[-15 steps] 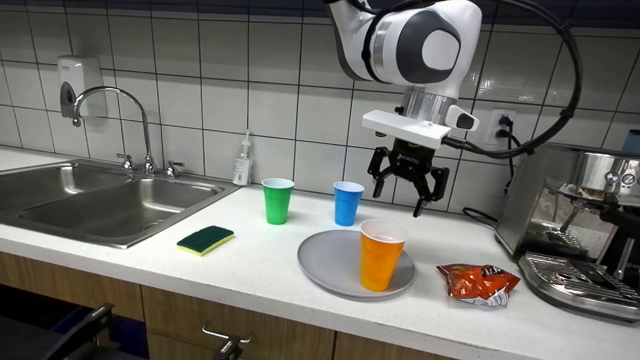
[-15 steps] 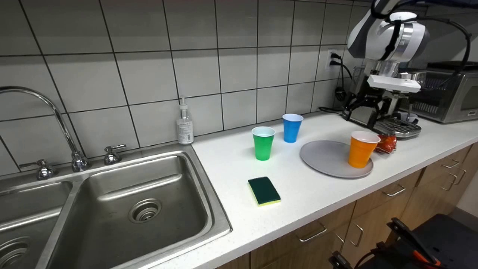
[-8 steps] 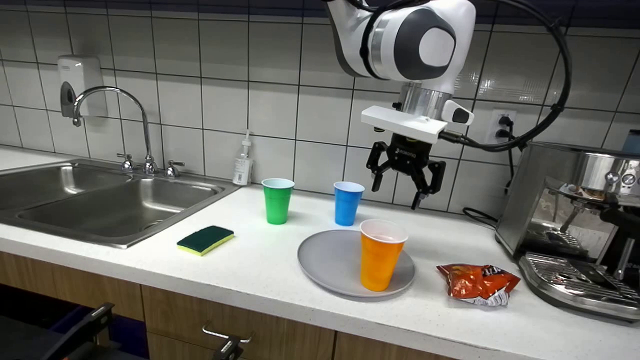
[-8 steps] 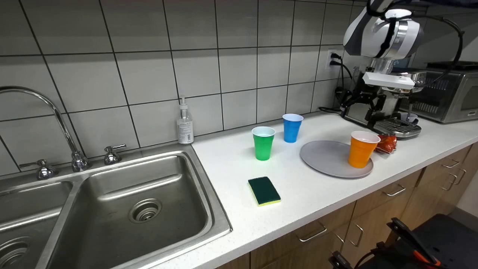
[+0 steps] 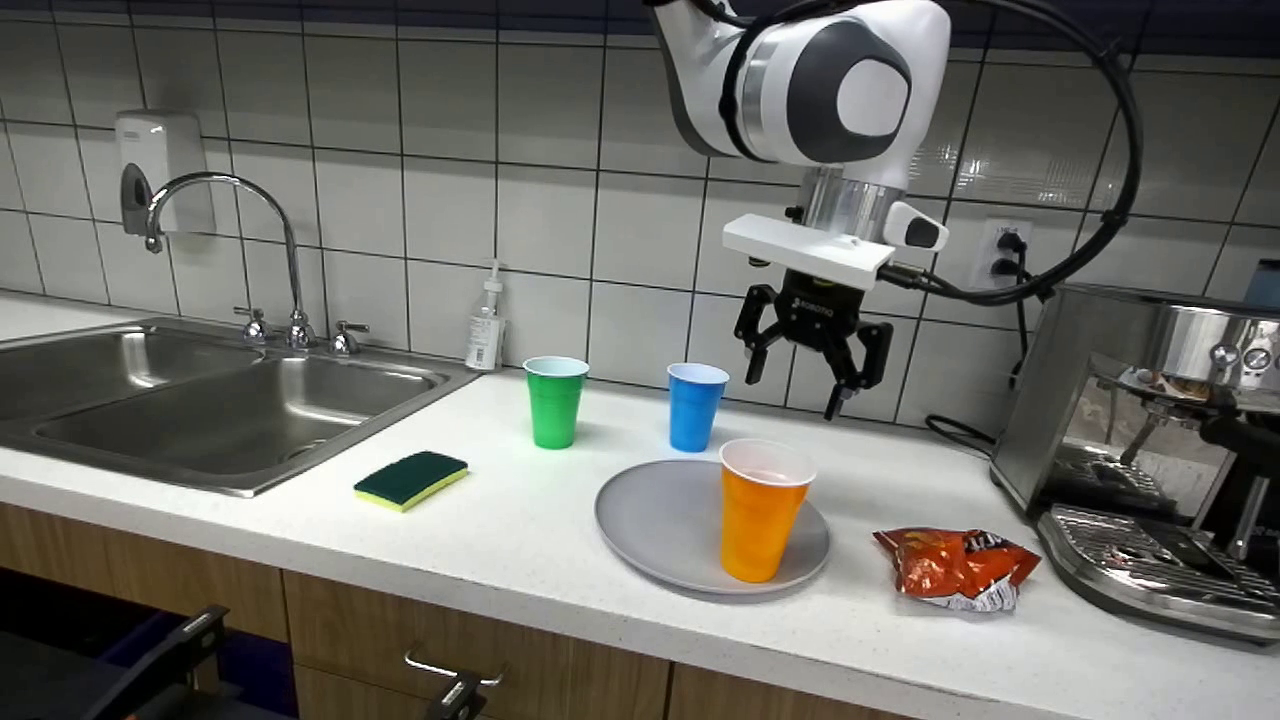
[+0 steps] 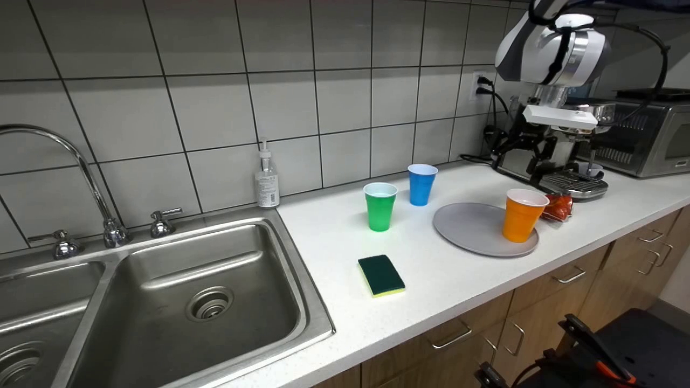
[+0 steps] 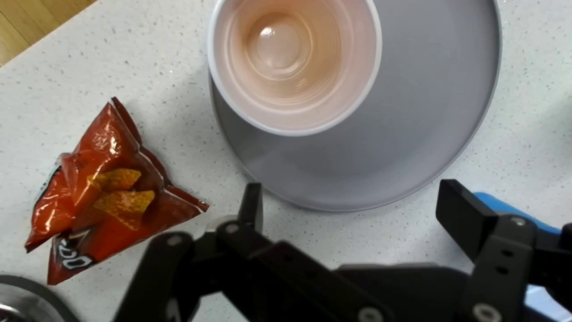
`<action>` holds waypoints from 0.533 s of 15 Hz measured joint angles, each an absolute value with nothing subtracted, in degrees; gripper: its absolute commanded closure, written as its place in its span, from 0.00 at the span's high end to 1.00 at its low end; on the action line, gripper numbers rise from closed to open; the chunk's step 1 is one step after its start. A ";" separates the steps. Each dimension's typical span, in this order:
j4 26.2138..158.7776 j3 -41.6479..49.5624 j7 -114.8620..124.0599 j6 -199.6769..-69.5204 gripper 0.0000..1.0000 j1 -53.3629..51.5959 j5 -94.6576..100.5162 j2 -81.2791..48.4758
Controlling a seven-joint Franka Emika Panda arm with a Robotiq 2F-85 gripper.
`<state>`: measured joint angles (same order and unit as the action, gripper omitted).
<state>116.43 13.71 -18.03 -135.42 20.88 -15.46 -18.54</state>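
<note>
The jaws are wide open and hold nothing, up above the tabletop (image 5: 540, 525). Below them, in front, the orange cup (image 5: 757, 525) stands on the grey plate (image 5: 650, 525). In the wrist view, the blue cup (image 7: 509, 208) peeks out behind one jaw; the red chip bag (image 7: 105, 192) lies past the other.
</note>
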 measured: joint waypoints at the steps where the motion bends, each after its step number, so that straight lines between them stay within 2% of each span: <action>1: 116.38 13.64 -18.03 -136.43 1.00 20.88 -15.64 -18.81; 8: 112.31 11.38 -16.14 -139.92 1.00 20.90 -17.16 -23.98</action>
<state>112.31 11.38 -16.14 -139.92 20.90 -17.16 -23.98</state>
